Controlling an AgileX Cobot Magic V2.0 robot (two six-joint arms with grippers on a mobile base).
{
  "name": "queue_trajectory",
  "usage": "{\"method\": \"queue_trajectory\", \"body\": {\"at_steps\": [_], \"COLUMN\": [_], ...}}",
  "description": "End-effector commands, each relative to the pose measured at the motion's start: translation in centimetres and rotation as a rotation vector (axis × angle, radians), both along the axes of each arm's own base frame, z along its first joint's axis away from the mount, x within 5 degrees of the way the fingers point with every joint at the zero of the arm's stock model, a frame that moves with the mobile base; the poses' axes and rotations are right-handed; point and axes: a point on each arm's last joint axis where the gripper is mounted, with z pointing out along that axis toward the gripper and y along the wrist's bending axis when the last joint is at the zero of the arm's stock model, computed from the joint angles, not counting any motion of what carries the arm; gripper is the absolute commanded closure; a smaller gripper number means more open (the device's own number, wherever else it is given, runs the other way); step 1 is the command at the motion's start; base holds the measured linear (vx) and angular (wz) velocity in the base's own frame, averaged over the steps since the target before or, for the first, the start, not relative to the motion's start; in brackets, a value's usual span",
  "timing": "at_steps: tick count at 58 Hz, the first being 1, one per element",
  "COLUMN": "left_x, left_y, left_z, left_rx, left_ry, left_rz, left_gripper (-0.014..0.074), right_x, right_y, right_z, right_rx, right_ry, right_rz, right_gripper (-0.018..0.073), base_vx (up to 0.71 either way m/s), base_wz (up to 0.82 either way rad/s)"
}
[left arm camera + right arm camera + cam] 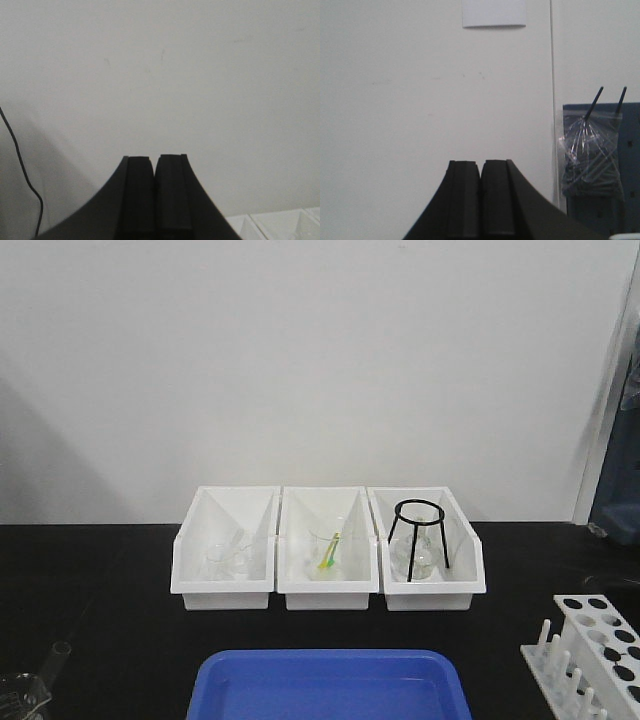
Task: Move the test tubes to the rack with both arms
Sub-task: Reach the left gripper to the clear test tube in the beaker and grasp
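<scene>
- Black left gripper point(155, 167): fingers pressed together, nothing between them.
- Right gripper point(481, 170): also pressed together, empty.
- Rack point(598, 645): stands at the bench's point(100, 580) right edge.
- Test tube point(52, 660): leans at far left, well apart from the rack.

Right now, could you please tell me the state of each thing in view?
Left tool, shut, empty.
Right tool, shut, empty.
Rack, upright, visible holes empty.
Test tube, tilted, not racked.
Tripod, upright in the right bin.
Yellow-green stick, leaning in the middle bin's beaker.
</scene>
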Motion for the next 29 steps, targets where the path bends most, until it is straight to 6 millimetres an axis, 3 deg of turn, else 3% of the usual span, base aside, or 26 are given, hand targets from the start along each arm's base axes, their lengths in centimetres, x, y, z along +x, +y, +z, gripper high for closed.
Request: {"method": "queue_trajectory", "body": {"at_steps": [1,16,24,29], "left_x": [0.12,0.15,0.17,0.20], "left_y": [0.10,0.03,0.01,-0.02], "left_z": [1.37,1.09,1.02,0.89], "left_rx": [-0.010,0.002,0.053,0.097], "left_ry": [-0.067,-0.034,-0.029,-0.017], "left_rz": [0.011,0.005,0.016,0.022], "left_gripper": [0.0608,0.0520,0.0405,0.0308], "right_x": [0.39,0.46,0.47,0.50], "right_y": [-0.07,-0.08,-0.08,-0.09], "right_z": [1.07,0.88,0.87,0.79], "right_rx": [-0.016,-0.014,-0.014,-0.013], "right_ry": [-0.060,-0.037,-0.036,-0.026], "right_rz": [-0.008,-0.009,-0.009,-0.009], "right_gripper": [0.0565,0.0502,0.0387,0.0270], "base_vx": [0.00,0.00,0.00,0.00], "base_wz": [0.00,0.00,0.00,0.00]}}
